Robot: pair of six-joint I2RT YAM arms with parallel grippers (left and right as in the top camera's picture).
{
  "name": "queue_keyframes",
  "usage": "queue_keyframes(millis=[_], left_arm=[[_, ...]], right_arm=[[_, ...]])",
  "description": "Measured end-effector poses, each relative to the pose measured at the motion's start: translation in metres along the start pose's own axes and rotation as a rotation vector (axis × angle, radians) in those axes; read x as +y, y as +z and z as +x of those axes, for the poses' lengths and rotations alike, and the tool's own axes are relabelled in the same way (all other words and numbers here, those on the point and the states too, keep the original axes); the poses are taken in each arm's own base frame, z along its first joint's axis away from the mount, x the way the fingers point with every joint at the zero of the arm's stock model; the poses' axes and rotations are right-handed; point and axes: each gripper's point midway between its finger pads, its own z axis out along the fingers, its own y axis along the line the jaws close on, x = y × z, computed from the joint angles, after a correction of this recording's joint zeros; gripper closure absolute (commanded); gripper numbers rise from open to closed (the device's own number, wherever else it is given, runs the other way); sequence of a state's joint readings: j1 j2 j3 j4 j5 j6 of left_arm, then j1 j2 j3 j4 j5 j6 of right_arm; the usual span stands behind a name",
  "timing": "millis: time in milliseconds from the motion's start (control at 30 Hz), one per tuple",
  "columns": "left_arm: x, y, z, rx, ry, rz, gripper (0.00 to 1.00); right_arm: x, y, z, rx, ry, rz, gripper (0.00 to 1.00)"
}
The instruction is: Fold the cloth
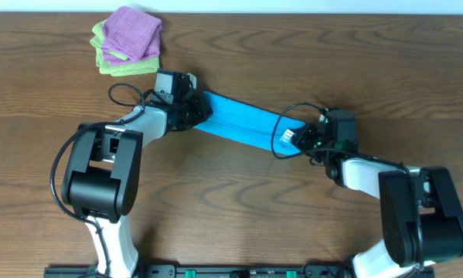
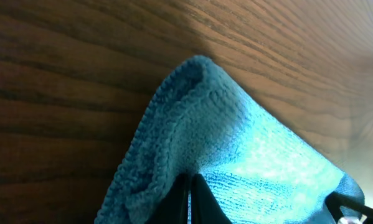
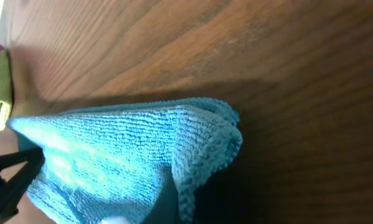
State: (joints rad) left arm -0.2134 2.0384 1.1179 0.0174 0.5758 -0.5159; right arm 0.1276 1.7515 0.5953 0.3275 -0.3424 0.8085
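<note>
Spanning the brown wooden desk [image 1: 239, 208] as a narrow band, the soft, likely lightweight blue terry cloth [image 1: 243, 123] is pinched at each end by the left claw [image 1: 194, 110] and right claw [image 1: 297, 139], sensible holds for limp fabric. Only the overhead view shows the whole purple-and-green folded cloth stack [image 1: 127, 40]; the wrist views show bunched weave.

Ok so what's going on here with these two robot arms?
The two arms hold a blue textured cloth stretched into a narrow band between them, across the brown wooden table. The left gripper pinches one end and the right gripper pinches the other. The cloth looks doubled over lengthwise, so the fold seems partway done. A folded purple cloth lies on a folded green cloth at the far left corner, apart from both arms.
</note>
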Motion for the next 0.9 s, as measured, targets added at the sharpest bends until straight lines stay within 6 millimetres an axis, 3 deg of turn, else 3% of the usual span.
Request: queue_keyframes(millis=[200, 400, 633, 900], left_arm=[[0.000, 0.000, 0.000, 0.000, 0.000, 0.000, 0.94], [0.000, 0.000, 0.002, 0.008, -0.004, 0.001, 0.94], [-0.001, 0.000, 0.003, 0.014, -0.005, 0.006, 0.94], [-0.001, 0.000, 0.003, 0.016, -0.005, 0.009, 0.94]], right_arm=[[0.008, -0.009, -0.004, -0.018, -0.010, -0.018, 0.99], [0.037, -0.031, -0.018, -0.076, -0.044, -0.091, 0.98], [0.047, -0.034, -0.015, -0.066, -0.059, -0.117, 0.98], [0.098, -0.034, -0.028, -0.082, -0.134, -0.147, 0.99]])
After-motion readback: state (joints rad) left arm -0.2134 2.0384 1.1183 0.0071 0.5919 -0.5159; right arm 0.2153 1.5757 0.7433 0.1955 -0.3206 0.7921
